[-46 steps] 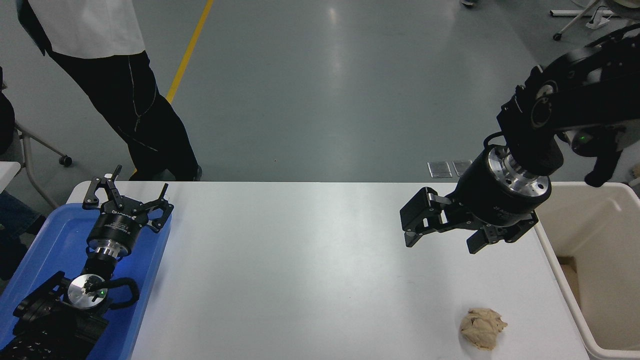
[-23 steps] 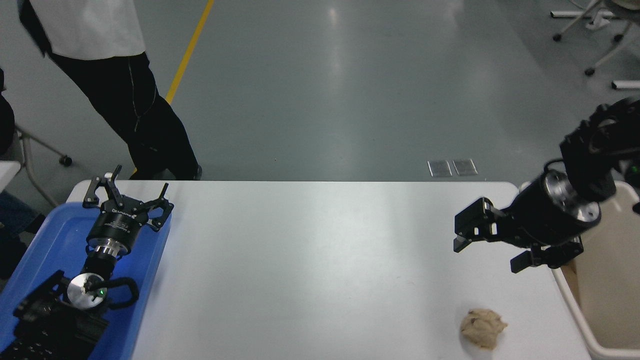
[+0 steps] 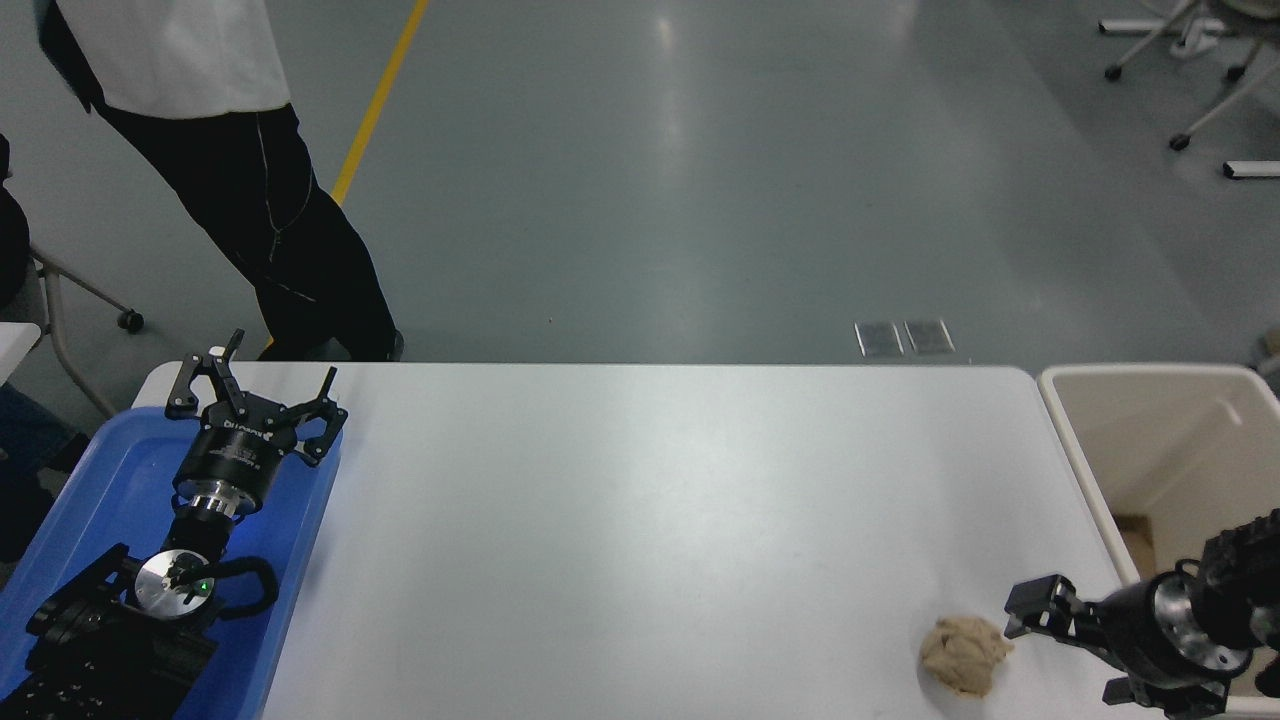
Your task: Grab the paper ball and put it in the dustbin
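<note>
While the paper ball (image 3: 964,655) lay on the white tabletop (image 3: 640,520) beside the cream dustbin (image 3: 1085,480), the right tool (image 3: 1070,650) sat low just beside it, fingers spread and empty, apparently lined up to grasp; the left tool (image 3: 255,395) rested open over a blue tray (image 3: 90,480).

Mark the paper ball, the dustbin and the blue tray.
paper ball (image 3: 962,655), head view, middle of the wad.
dustbin (image 3: 1075,445), head view, left rim.
blue tray (image 3: 110,480), head view, bare floor left of the gripper.

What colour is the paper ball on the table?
Tan-brown. The paper ball shows clearly in the head view, on the white table.
</note>
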Controlling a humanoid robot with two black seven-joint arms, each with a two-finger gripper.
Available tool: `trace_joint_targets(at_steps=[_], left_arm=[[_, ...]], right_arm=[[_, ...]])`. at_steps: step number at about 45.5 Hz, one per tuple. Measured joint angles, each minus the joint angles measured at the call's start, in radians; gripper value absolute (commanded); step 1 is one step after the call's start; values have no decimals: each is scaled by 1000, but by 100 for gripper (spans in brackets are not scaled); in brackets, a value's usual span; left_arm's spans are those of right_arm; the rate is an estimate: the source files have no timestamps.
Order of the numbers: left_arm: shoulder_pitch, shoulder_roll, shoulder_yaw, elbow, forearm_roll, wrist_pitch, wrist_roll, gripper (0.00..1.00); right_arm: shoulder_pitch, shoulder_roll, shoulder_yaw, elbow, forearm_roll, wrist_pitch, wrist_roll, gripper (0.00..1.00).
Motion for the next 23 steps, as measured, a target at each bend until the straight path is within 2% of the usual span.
trace_joint_targets(at_steps=[23], left_arm=[[0, 0, 0, 0, -1, 0, 0, 99]], right_arm=[[-153, 9, 174, -55, 71, -90, -1, 100]])
